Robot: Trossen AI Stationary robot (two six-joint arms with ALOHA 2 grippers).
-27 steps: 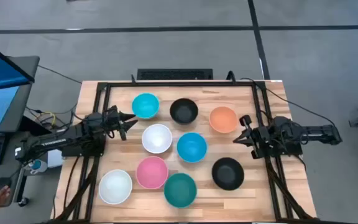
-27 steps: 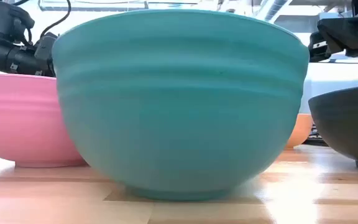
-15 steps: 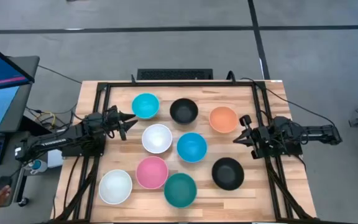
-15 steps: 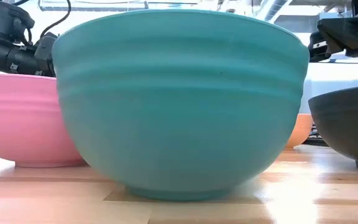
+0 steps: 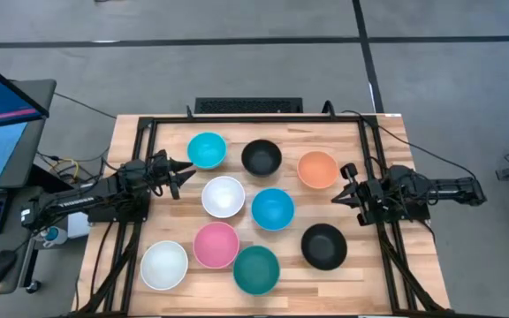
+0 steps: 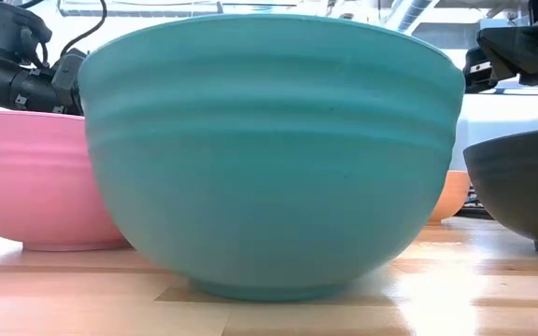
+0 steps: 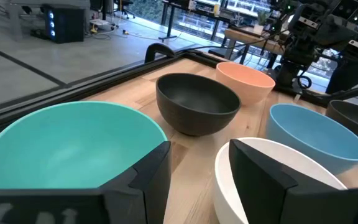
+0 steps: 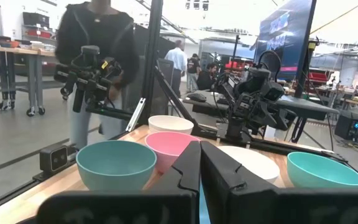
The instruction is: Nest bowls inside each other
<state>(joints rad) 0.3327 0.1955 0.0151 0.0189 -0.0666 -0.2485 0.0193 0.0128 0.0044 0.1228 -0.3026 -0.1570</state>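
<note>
Right now your left gripper (image 5: 184, 168), jaws part open, sits just beside the white bowl (image 5: 223, 196), nearer than your nearly-shut right gripper (image 5: 338, 196).

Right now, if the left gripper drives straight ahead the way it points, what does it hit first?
Probably the white bowl: the left gripper, fingers open, points across the table with that bowl's rim just ahead and the cyan bowl alongside. It may pass over the rim; height is unclear.
</note>
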